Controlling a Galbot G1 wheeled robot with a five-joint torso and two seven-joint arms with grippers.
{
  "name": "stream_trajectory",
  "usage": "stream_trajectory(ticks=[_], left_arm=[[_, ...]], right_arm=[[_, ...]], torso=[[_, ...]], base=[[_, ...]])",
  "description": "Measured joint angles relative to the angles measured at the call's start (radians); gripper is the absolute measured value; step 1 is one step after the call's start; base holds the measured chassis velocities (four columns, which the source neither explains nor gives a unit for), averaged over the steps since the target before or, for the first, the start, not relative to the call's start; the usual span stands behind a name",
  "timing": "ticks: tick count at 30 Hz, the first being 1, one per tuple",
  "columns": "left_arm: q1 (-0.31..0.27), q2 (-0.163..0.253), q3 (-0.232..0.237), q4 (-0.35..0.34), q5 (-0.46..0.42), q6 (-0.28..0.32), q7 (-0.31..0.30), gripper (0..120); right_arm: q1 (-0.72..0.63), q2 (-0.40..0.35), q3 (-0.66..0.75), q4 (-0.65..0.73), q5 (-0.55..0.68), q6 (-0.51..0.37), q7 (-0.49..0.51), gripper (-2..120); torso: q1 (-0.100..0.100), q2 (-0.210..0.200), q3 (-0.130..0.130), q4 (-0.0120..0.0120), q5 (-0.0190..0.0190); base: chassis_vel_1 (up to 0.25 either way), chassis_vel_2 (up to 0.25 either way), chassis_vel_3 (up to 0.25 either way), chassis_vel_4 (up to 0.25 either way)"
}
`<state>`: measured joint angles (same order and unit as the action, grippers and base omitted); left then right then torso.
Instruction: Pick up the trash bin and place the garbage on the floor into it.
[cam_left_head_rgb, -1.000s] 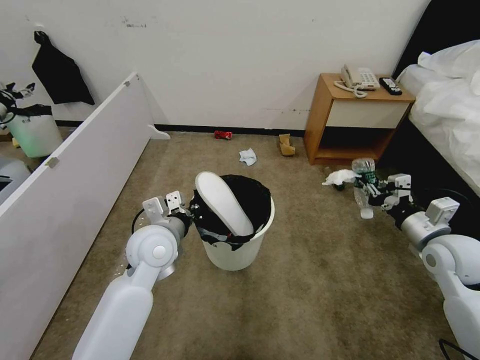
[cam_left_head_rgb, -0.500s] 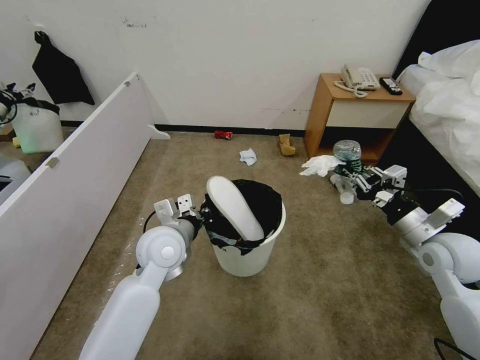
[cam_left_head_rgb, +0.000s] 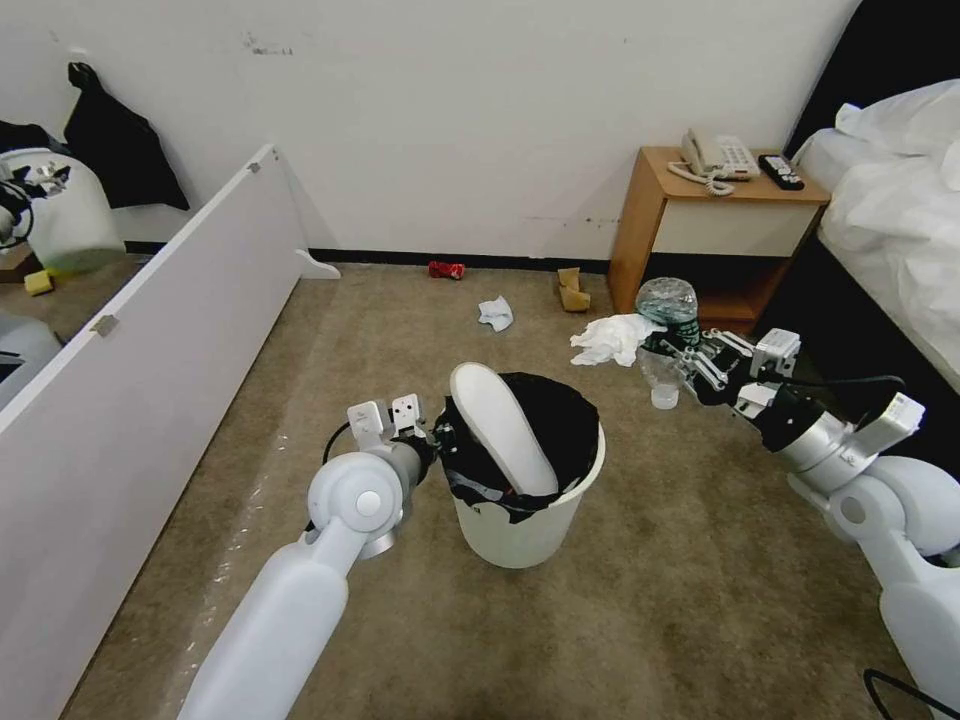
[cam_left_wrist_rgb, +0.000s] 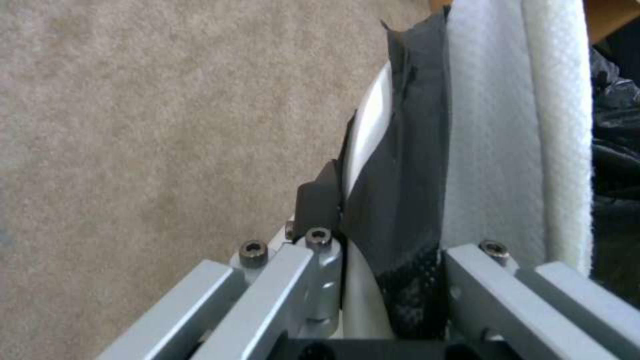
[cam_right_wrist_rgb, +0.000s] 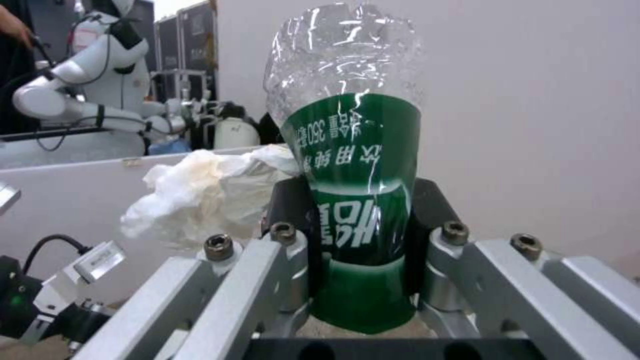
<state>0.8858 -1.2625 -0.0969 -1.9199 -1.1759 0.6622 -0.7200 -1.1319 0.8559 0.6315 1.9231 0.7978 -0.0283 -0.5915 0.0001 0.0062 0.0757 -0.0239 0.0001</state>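
Right gripper (cam_left_head_rgb: 678, 357) is clenched on a plastic bottle (cam_left_head_rgb: 665, 330) and, it seems, a white tissue (cam_left_head_rgb: 608, 338), carried above the floor (cam_left_head_rgb: 650, 600) beside the trash bin (cam_left_head_rgb: 530, 500). Bottle stands upright, cap down. Left gripper (cam_left_head_rgb: 437, 447) pinches the bin's lined rim, steadying it; a slipper (cam_left_head_rgb: 503, 428) leans inside.

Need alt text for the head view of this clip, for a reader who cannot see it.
The left gripper clamps the rim of the trash bin, where a white slipper stands on end. To the right, the right gripper holds a plastic bottle and a crumpled tissue above the floor. A red can, tissue and tan paper lie near the wall.
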Motion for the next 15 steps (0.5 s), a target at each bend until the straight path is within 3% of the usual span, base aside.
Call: stream_trajectory(ticks=[15], left_arm=[[-0.017, -0.016, 0.042, 0.017, -0.012, -0.012, 0.050, 4]], right_arm=[[0.021, -0.065, -0.054, -0.026, 0.068, -0.017, -0.069, 19]], torso=[[0.000, 0.000, 0.000, 0.0000, -0.0001]], base=[[0.000, 0.000, 0.000, 0.000]])
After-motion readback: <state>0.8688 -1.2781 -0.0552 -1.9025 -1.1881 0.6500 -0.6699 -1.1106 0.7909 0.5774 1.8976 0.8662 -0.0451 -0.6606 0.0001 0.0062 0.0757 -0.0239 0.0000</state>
